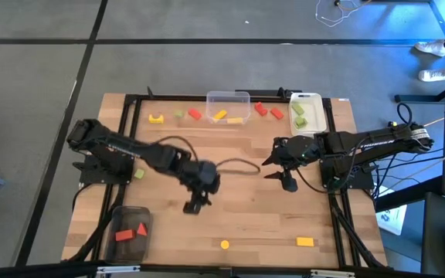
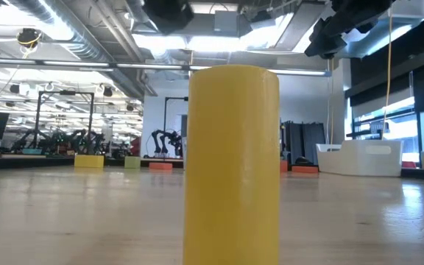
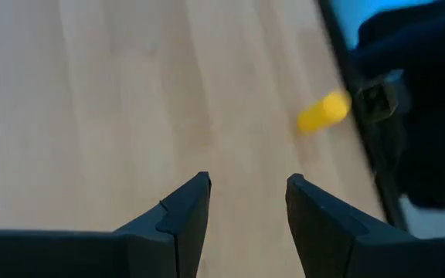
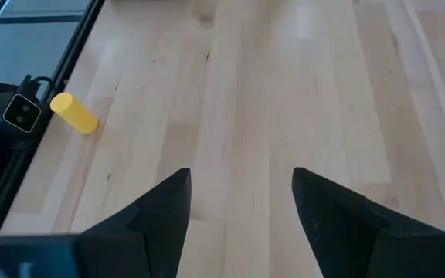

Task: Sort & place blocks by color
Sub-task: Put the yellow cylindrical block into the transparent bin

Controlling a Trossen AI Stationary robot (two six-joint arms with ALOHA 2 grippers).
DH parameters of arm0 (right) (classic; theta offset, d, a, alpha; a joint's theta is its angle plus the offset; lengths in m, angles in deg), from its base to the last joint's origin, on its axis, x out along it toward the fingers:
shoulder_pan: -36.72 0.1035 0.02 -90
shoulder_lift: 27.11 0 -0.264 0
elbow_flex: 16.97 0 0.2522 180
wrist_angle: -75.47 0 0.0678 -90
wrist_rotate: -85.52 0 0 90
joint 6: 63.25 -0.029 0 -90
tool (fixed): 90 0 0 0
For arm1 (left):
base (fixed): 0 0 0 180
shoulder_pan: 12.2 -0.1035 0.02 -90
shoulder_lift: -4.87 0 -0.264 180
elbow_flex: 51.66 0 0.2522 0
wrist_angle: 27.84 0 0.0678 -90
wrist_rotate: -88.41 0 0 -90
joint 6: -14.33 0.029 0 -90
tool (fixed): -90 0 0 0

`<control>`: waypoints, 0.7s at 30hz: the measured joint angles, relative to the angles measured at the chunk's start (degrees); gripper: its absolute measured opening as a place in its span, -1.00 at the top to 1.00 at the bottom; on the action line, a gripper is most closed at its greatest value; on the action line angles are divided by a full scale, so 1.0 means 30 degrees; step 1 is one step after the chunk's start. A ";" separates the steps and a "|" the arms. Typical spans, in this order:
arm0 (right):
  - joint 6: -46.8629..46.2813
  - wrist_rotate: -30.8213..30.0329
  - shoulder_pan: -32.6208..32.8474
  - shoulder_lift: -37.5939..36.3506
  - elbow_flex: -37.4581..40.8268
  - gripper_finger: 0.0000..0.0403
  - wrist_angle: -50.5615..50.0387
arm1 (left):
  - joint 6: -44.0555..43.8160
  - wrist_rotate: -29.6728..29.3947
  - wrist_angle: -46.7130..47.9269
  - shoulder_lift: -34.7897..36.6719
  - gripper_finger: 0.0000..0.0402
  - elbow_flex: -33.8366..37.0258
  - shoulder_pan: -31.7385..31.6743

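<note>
Blocks lie in a row along the table's far edge: a yellow arch [image 1: 156,118], a green block [image 1: 179,114], red ones [image 1: 195,114] [image 1: 259,108] and a yellow bar [image 1: 235,120]. A yellow cylinder [image 1: 224,244] stands upright near the front edge; it also fills the middle of the low view [image 2: 232,162]. A yellow block [image 1: 305,242] lies to its right. My left gripper [image 1: 195,205] [image 3: 246,181] hovers open over the table's middle, the cylinder [image 3: 323,112] ahead of it. My right gripper [image 1: 269,170] [image 4: 238,174] hangs open at centre right, holding nothing.
A clear container [image 1: 228,99] at the far centre holds a yellow block. Another [image 1: 317,116] at the far right holds green blocks. A third [image 1: 117,220] at the near left holds red blocks. A green block [image 1: 139,175] lies beside the left arm. Bare wood spans the table's middle.
</note>
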 joint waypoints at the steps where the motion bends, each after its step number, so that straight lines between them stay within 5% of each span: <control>1: 0.0000 -0.0001 0.0000 0.0000 0.0000 -0.12 0.0007 | -0.0312 -0.0446 -0.0319 -0.0105 0.20 0.0005 0.0523; 11: -0.0007 -0.0022 0.0000 0.0007 0.0000 -0.12 0.0224 | -0.1974 -0.4460 -0.3657 -0.1979 0.20 0.0074 0.4601; 21: -0.0651 -0.0044 0.0000 0.0015 0.0007 -0.12 0.0253 | -0.2444 -0.4946 -0.8269 -0.4296 0.20 0.0016 0.6564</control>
